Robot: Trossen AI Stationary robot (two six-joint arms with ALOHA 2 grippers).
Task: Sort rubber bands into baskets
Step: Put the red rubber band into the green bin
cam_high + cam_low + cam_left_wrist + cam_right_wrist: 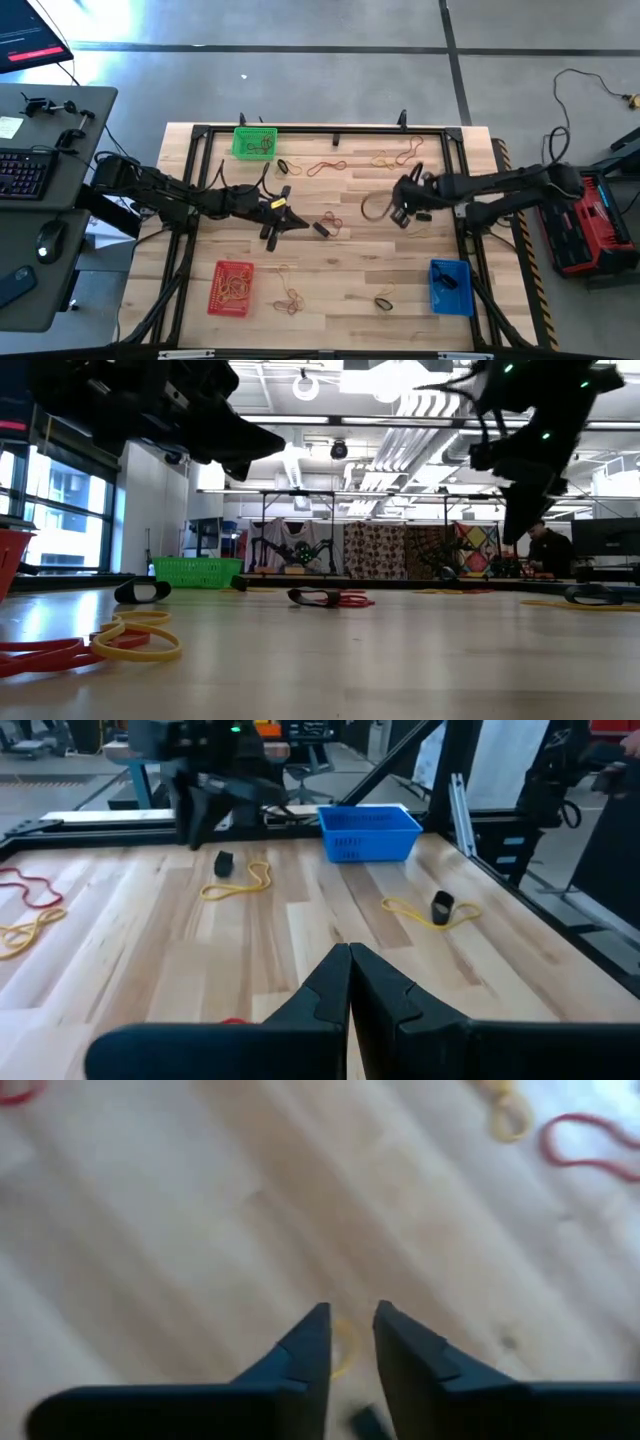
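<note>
Yellow and red rubber bands [130, 640] lay nearest on the desk [340, 270], others scattered across it. Green basket [254, 142] sat at the far left, red basket [231, 288] near left, blue basket [450, 286] near right. Left tool [290, 222] hung mid-desk, fingers pressed together, empty. Right tool [350, 1342] hovered over a yellowish band [343, 1348], fingers slightly parted, gripping nothing.
</note>
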